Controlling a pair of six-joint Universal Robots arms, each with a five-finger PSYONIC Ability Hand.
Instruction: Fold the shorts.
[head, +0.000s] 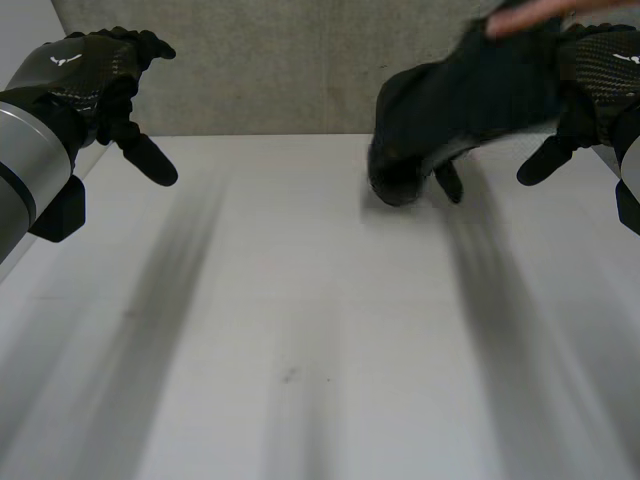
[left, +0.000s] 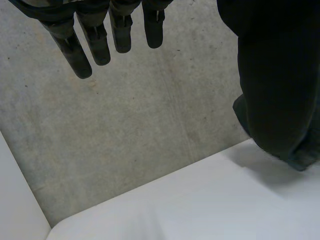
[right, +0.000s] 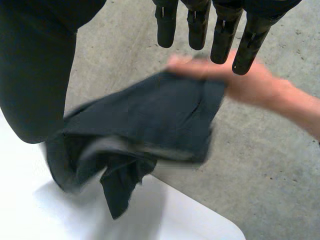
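The left hand (head: 95, 75) hangs above the far left corner of the white table (head: 300, 330), thumb pointing down towards the surface. In its own wrist view its fingers (left: 95, 45) are straight, slightly spread and hold nothing, with the grey concrete floor (left: 125, 125) beyond them. The right hand (head: 600, 70) is raised at the far right of the table. Its fingers (right: 220, 35) are also straight and apart, holding nothing, and their tips are just above a person's hand (right: 250, 82). That person's hand (head: 540, 15) reaches in from beyond the table and grips the shorts (head: 460, 110) by their upper edge, just beside the robot's right hand. The shorts (right: 145, 120) are dark, almost black, and bunched and crumpled. A paler band of cloth runs across their lower part, and a narrow flap hangs down below the bunch. They are up in the air over the far right part of the table. Their lowest end is close over the surface near the table's far edge (right: 190, 220), and whether it touches cannot be told. Neither robot hand touches the cloth. The large dark shape (left: 280, 85) at the edge of the right wrist view is that hand's own thumb. Each robot hand carries a small white mark on its back, too small to read.
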